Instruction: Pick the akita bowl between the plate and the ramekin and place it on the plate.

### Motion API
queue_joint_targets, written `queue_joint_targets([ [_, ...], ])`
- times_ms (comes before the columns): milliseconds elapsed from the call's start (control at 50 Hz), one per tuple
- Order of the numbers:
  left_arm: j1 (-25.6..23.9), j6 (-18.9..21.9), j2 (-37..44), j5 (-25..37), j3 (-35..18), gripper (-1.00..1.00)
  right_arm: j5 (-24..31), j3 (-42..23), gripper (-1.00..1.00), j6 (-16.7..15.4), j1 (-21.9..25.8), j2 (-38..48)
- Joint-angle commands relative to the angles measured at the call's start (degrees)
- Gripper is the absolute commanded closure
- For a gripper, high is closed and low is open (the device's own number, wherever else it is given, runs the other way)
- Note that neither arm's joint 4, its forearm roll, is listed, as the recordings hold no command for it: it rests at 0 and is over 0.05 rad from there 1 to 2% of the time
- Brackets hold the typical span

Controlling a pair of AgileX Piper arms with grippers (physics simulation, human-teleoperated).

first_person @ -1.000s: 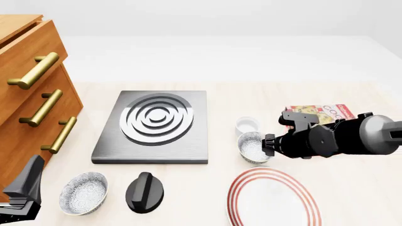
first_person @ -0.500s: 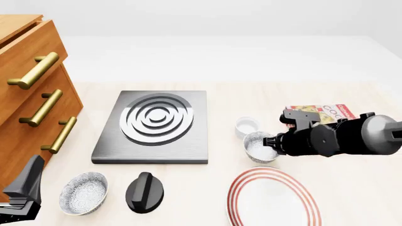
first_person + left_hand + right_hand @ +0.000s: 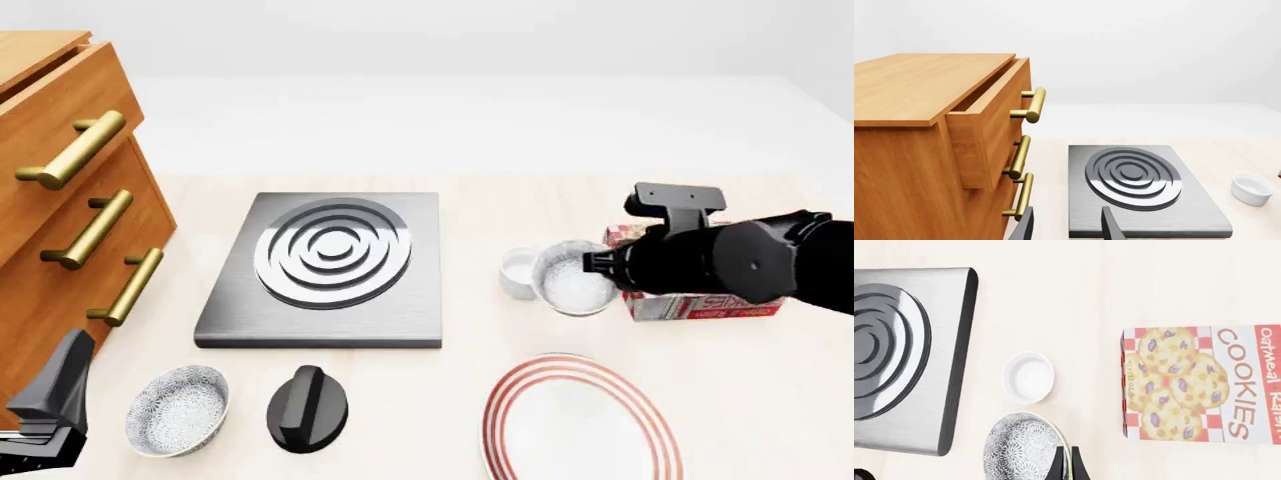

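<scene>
The akita bowl [image 3: 574,277], speckled white inside, hangs tilted above the table, and my right gripper [image 3: 605,272] is shut on its rim. In the right wrist view the bowl [image 3: 1022,446] sits by the closed fingertips [image 3: 1067,465]. The small white ramekin [image 3: 518,270] stands just left of the held bowl, partly covered by it, and shows whole from the right wrist [image 3: 1029,377]. The red-ringed plate [image 3: 581,420] lies on the table below the bowl, nearer to me. My left gripper [image 3: 54,400] rests at the bottom left, open and holding nothing [image 3: 1066,227].
A second speckled bowl [image 3: 178,410] and a black knob-like object [image 3: 307,407] lie at the front left. The grey burner plate [image 3: 327,265] is mid-table, the wooden drawer unit [image 3: 67,200] at the left. A cookie box [image 3: 694,303] lies under my right arm.
My right gripper has lifted the akita bowl off the table from between the ramekin and the plate, and the arm has risen and swung back. The left arm is still.
</scene>
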Motion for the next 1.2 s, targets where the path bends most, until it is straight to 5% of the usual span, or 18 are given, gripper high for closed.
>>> queue_joint_targets([
  [20,0.0,0.0,0.0,0.0,0.0,-1.0,7.2,-2.6,1.0,0.1,1.6,-8.5],
  [180,0.0,0.0,0.0,0.0,0.0,-1.0,14.5,-4.0,1.0,-1.1,4.3,-17.1],
  [380,0.0,0.0,0.0,0.0,0.0,-1.0,16.6,0.5,1.0,-6.8,2.8,-24.1],
  [1200,0.0,0.0,0.0,0.0,0.0,-1.0,6.0,18.5,1.0,-8.2,10.5,-20.9],
])
